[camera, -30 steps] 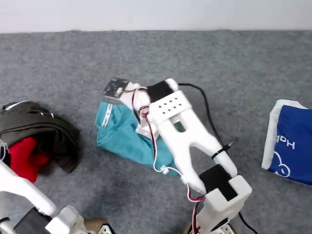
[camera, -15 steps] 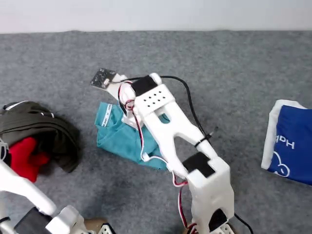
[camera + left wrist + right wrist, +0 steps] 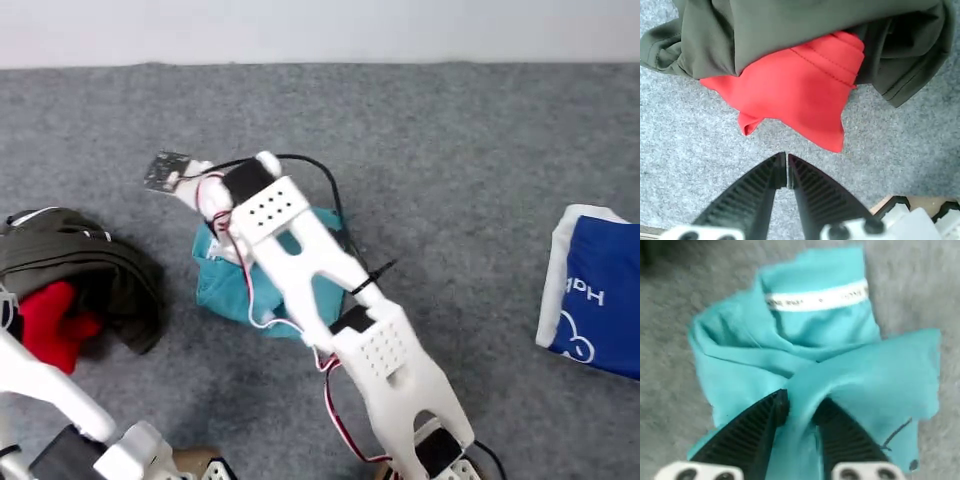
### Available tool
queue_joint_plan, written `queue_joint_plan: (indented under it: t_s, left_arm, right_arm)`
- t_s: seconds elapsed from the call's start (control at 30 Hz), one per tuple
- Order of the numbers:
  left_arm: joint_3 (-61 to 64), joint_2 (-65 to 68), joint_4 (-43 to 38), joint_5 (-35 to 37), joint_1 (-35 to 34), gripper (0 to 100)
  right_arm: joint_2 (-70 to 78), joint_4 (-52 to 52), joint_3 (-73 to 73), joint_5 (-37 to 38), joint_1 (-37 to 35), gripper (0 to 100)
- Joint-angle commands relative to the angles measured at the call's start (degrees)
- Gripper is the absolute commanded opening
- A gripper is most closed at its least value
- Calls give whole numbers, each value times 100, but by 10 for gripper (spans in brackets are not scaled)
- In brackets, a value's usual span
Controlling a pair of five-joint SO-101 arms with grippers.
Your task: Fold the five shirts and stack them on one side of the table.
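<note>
A teal shirt (image 3: 222,282) lies bunched in the middle of the grey table, with a white label strip (image 3: 815,299) across its collar. My right gripper (image 3: 801,409) is opening around a raised fold of this teal shirt (image 3: 840,375); in the high view the right arm (image 3: 300,250) stretches over it. At the table's left, an olive shirt (image 3: 85,262) sits heaped over a red shirt (image 3: 48,328). My left gripper (image 3: 787,171) hangs shut and empty just off the edge of the red shirt (image 3: 800,95), above bare table.
A folded blue shirt with white trim (image 3: 592,292) lies at the table's right edge. The left arm's base (image 3: 70,415) stands at the front left corner. A pale wall runs along the far edge of the grey felt table (image 3: 480,150).
The right arm has swung left, dragging the teal shirt's fold with it, so the shirt is more bunched. The left arm and the olive and red pile have not moved.
</note>
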Motion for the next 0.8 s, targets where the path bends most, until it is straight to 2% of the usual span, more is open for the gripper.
queue_joint_plan:
  t_s: [0.0, 0.1, 0.2, 0.37, 0.43, 0.57, 0.77]
  left_arm:
    - [-22, -114, 35, -26, 9, 15]
    - [-22, -114, 35, -26, 9, 15]
    - [-22, -97, 35, -26, 9, 15]
    - [-22, -114, 35, -26, 9, 15]
    - [-22, -114, 35, -26, 9, 15]
    - [-22, -114, 44, -18, 9, 15]
    - [101, -123, 26, -18, 35, 15]
  right_arm:
    - [48, 207, -1011, -308, -101, 288]
    - [119, 382, -1503, -536, -101, 307]
    - [92, 558, -1662, -536, -57, 258]
    - [-66, 567, -1644, -396, 409, 0]
    - [-92, 576, -1319, -149, 637, 32]
    - [-224, 558, -378, 132, 901, 11]
    - [-22, 251, -149, 316, 505, 9]
